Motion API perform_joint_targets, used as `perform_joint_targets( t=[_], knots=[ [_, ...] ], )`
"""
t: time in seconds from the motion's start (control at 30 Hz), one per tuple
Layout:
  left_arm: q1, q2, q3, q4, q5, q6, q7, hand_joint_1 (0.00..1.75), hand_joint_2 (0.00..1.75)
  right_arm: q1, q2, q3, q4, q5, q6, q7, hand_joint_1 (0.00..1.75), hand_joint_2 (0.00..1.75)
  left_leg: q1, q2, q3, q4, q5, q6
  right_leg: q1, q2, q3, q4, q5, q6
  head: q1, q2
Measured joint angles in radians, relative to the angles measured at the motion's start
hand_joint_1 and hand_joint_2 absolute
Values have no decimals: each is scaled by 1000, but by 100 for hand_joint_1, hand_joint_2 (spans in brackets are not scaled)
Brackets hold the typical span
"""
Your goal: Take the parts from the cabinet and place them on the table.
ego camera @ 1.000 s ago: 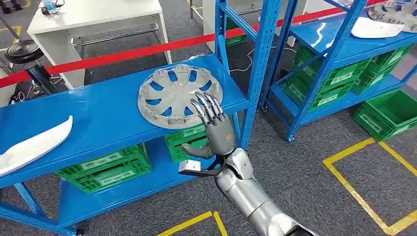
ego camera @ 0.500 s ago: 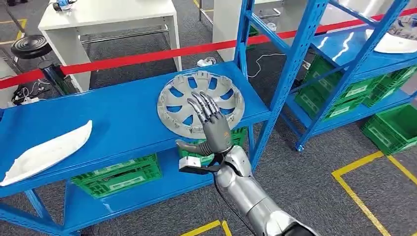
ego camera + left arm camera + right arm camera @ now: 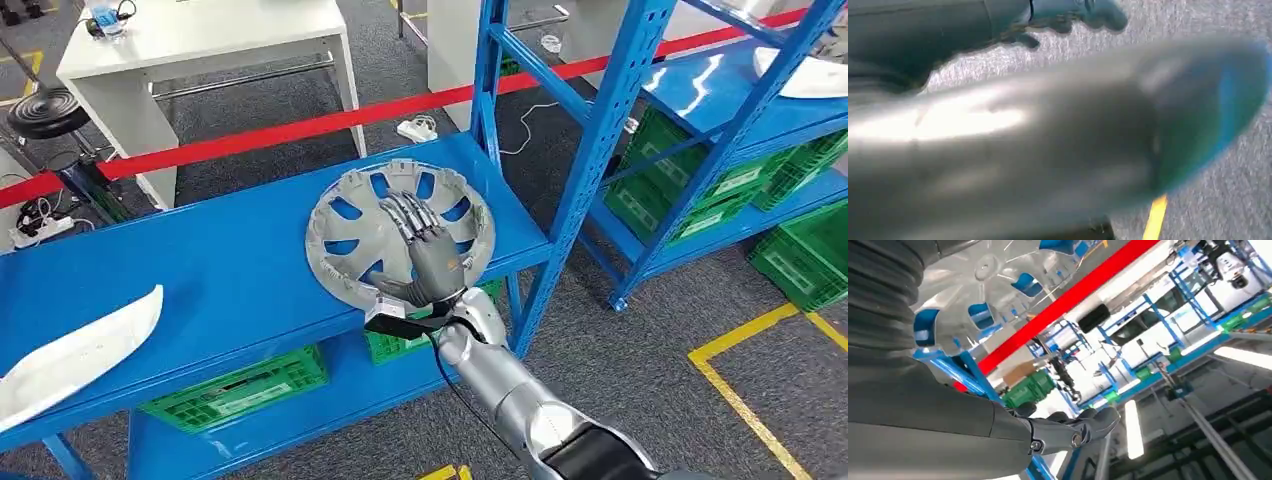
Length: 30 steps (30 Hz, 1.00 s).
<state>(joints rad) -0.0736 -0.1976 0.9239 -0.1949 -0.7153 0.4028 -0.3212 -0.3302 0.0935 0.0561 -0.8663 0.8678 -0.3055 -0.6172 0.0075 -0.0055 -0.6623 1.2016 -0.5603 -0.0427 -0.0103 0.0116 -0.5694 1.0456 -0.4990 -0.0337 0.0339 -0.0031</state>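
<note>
A grey hubcap (image 3: 345, 225) lies flat on the blue cabinet shelf (image 3: 220, 260), near its right end. My right hand (image 3: 428, 258) reaches over the shelf's front edge and hovers above the hubcap's near half, fingers (image 3: 405, 215) stretched over the spokes. Its thumb (image 3: 392, 293) sits at the near rim. In the right wrist view the hubcap (image 3: 993, 275) is close beside my right hand (image 3: 923, 405), whose thumb (image 3: 1073, 432) sticks out apart from it. A white curved part (image 3: 75, 355) lies at the shelf's left end. My left hand (image 3: 1023, 145) is a grey blur above the floor.
A blue upright (image 3: 595, 160) stands right of the hubcap. Green crates (image 3: 240, 385) fill the lower shelf. A second blue rack (image 3: 720, 100) at the right holds another white part (image 3: 805, 75). Red barrier tape (image 3: 300, 125), a white table (image 3: 200, 40) and a black stool (image 3: 45, 108) lie behind.
The camera has shifted. My right hand has moved down towards the hubcap, and its thumb has come up to the near rim.
</note>
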Motion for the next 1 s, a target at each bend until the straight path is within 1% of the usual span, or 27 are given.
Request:
perform_joint_targets(
  t=[0.03,0.07,0.1,0.13,0.17,0.2,0.23,0.27,0.3,0.33,0.4,0.43,0.47,0.5,0.6,0.7,1.0],
  knots=[
    [0,0,0,0,-2,-1,3,0,0,-1,0,-2,4,-5,13,7,0,175,0,0,22,-81,69,2,-2,0,11,0,-8,4,0,0],
    [2,0,0,0,-5,-2,3,0,0,-2,0,-3,10,-8,24,10,0,175,0,1,34,-151,131,2,-2,-1,8,-1,-14,8,-1,0],
    [1,-1,0,3,-8,-5,5,0,0,-5,0,-5,22,-6,35,14,0,175,-4,2,28,-158,88,9,0,1,15,4,-18,15,-7,0],
    [-3,-2,-1,3,-9,-5,5,0,0,-5,0,-6,28,-2,42,22,0,175,-8,2,34,-152,89,19,1,1,9,2,-21,22,-6,0],
    [-1,-3,-1,3,-10,-5,5,0,0,-5,0,-6,35,3,47,29,0,175,-7,2,34,-156,116,26,1,1,10,1,-24,26,-6,0],
    [2,-7,-1,3,-11,-5,6,0,0,-7,0,-7,44,5,56,32,0,175,-5,1,36,-158,121,18,4,2,13,4,-24,7,-5,0],
    [0,-8,-1,3,-14,-5,8,0,0,-11,0,-8,56,0,69,35,0,175,-6,0,36,-159,121,20,5,2,12,3,-22,2,-5,0],
    [-3,-8,-2,3,-20,-5,11,0,0,-14,0,-10,67,-5,82,40,0,175,-7,-2,36,-159,120,22,4,1,15,-2,-22,2,-4,0],
    [-5,-9,-3,3,-22,-5,13,0,0,-16,0,-11,75,-10,89,40,0,175,-8,-3,37,-159,117,27,4,0,19,-8,-23,3,-3,0],
    [-7,-10,-4,3,-24,-5,14,0,0,-20,0,-12,82,-17,96,39,0,175,-7,-4,38,-159,115,29,5,-1,23,-13,-24,10,-3,0],
    [-10,-12,-5,3,-29,-5,19,0,0,-27,4,-18,97,-41,118,30,0,175,-7,-4,41,-160,113,33,5,-2,30,-20,-25,14,-2,0],
    [-12,-13,-5,3,-32,-5,23,0,0,-28,8,-22,104,-55,130,22,0,0,-7,-4,43,-160,111,36,5,-3,33,-22,-26,16,-3,0],
    [-13,-15,-5,3,-34,-5,24,0,0,-28,11,-26,111,-64,140,18,0,0,-7,-4,45,-160,110,37,5,-3,36,-23,-27,22,-2,0],
    [-13,-15,-6,3,-36,-5,24,0,0,-28,15,-28,116,-71,146,14,0,0,-7,-4,46,-160,109,39,4,-3,37,-25,-27,25,-2,0],
    [-17,-15,-8,3,-42,-5,27,0,0,-27,27,-33,129,-85,150,-5,0,0,-7,-3,47,-160,108,40,4,-3,38,-26,-27,31,-3,0],
    [-17,-16,-13,3,-45,-5,27,0,0,-26,39,-33,139,-87,132,-25,0,0,-7,-3,47,-160,108,40,4,-3,38,-26,-26,36,-3,0],
    [-18,-18,-21,3,-53,-5,30,0,0,-26,53,-33,158,-92,105,-26,0,0,-7,-3,50,-163,109,39,5,-3,39,-26,-26,36,-3,0]
  ],
)
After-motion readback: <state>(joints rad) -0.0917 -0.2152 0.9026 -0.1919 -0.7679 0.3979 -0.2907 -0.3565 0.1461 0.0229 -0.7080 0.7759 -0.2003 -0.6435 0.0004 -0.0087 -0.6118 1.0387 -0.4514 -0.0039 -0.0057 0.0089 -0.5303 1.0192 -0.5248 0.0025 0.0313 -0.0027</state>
